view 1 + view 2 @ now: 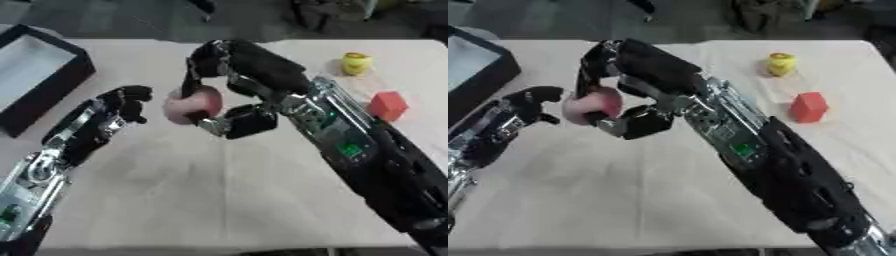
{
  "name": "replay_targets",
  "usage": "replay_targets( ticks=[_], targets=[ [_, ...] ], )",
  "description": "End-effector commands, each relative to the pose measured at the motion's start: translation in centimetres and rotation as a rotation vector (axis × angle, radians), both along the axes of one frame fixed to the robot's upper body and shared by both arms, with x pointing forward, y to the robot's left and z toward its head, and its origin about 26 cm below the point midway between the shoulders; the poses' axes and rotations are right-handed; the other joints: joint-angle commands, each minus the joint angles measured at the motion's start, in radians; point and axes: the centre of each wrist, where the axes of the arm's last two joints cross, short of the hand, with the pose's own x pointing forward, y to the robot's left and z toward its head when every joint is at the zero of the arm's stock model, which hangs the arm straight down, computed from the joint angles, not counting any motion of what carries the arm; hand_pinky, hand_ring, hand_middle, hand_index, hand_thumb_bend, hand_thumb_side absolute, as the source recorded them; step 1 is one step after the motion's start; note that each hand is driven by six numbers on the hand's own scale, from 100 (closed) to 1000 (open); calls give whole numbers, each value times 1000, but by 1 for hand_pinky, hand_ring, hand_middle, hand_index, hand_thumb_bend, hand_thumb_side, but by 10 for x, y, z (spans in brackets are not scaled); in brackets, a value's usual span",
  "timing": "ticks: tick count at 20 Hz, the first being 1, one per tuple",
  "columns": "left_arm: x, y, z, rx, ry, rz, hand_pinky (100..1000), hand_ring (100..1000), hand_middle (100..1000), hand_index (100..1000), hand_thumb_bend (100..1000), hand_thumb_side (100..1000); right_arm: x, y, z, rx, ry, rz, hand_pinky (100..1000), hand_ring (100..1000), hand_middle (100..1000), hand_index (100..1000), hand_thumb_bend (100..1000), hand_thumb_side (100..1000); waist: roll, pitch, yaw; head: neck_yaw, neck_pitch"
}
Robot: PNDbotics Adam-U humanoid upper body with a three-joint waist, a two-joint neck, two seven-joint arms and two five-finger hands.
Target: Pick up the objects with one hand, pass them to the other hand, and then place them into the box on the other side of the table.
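Note:
My right hand (229,75) reaches across the table's middle with fingers and thumb curled round a round pink object (194,104), held above the table. A short gap to its left is my left hand (122,104), fingers partly curled and holding nothing, not touching the pink object. A black box with a pale inside (39,70) stands at the far left of the table. At the right lie a red block (387,105) and a small yellow object (355,63).
The beige table (219,200) runs to a front edge near the bottom of the view. My right forearm (350,145) crosses the right half diagonally. Dark floor and clutter lie beyond the far edge.

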Motion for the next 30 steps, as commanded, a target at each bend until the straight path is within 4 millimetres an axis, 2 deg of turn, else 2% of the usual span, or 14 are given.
replay_targets(
  ticks=[1, 3, 4, 7, 14, 23, 30],
  targets=[
    [0, 1, 14, 15, -20, -43, 742, 1000, 857, 778, 444, 726, 0, 3, 7, 3, -33, 18, 622, 574, 415, 407, 100, 100, 5, -10, 2, -4, -2],
    [0, 1, 15, 15, -19, -48, 742, 1000, 855, 778, 450, 725, 0, 4, 7, 3, -33, 18, 623, 574, 415, 406, 100, 100, 5, -10, 2, -4, -2],
    [-1, -2, 17, 12, -27, -71, 744, 1000, 847, 772, 513, 684, -1, 5, 6, 5, -32, 25, 623, 574, 415, 407, 100, 100, 6, -8, -1, -5, -2],
    [-10, -16, 23, 7, -26, -191, 744, 1000, 845, 770, 526, 678, -1, 7, 4, 8, -27, 33, 622, 574, 415, 406, 100, 100, 7, -6, 1, -12, -2],
    [-12, -18, 32, -22, 47, -357, 745, 1000, 843, 771, 544, 679, -1, 10, -1, 4, -15, 42, 621, 574, 415, 406, 100, 100, 7, -6, 2, -21, -2],
    [-13, -26, 37, -39, 82, -455, 723, 1000, 797, 750, 524, 671, -1, 13, -3, -1, -12, 51, 623, 575, 416, 407, 100, 100, 6, -5, 1, -23, -2],
    [-13, -30, 38, -42, 94, -467, 685, 993, 723, 695, 437, 609, -1, 13, -5, -10, -14, 49, 627, 576, 417, 407, 100, 100, 6, -6, 0, -24, -2]
  ],
)
